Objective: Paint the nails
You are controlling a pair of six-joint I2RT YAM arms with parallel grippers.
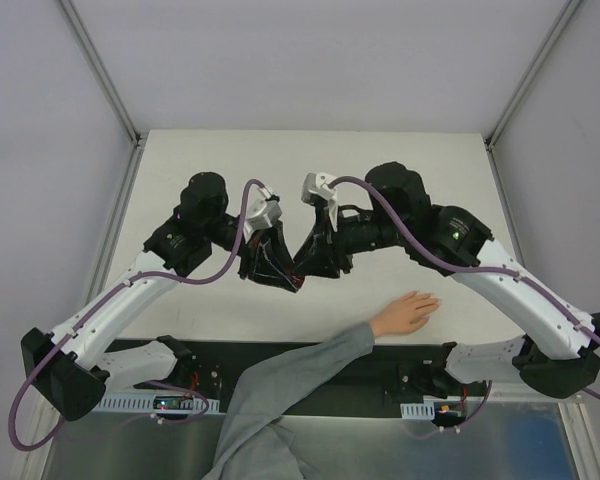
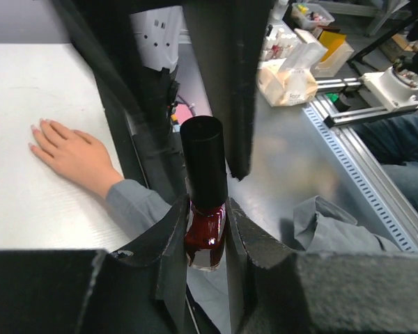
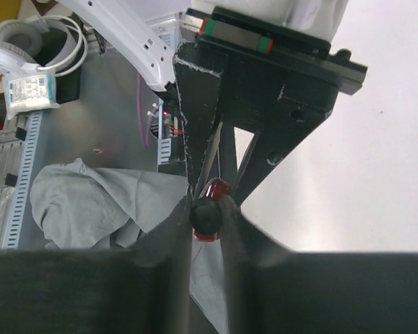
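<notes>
The left fingers (image 2: 168,243) clamp the bottle (image 2: 205,240) by its red glass body; the right fingers (image 3: 166,236) are open around its black cap (image 2: 203,160). The hand (image 1: 405,312) lies palm-down on the counter (image 1: 230,160) beside the right arm (image 1: 520,290), its nails (image 2: 35,128) well apart from the bottle.

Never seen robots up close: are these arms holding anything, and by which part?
A small dark red polish bottle: the left jaws clamp its glass body, and the right jaws are open around its black cap.
</notes>
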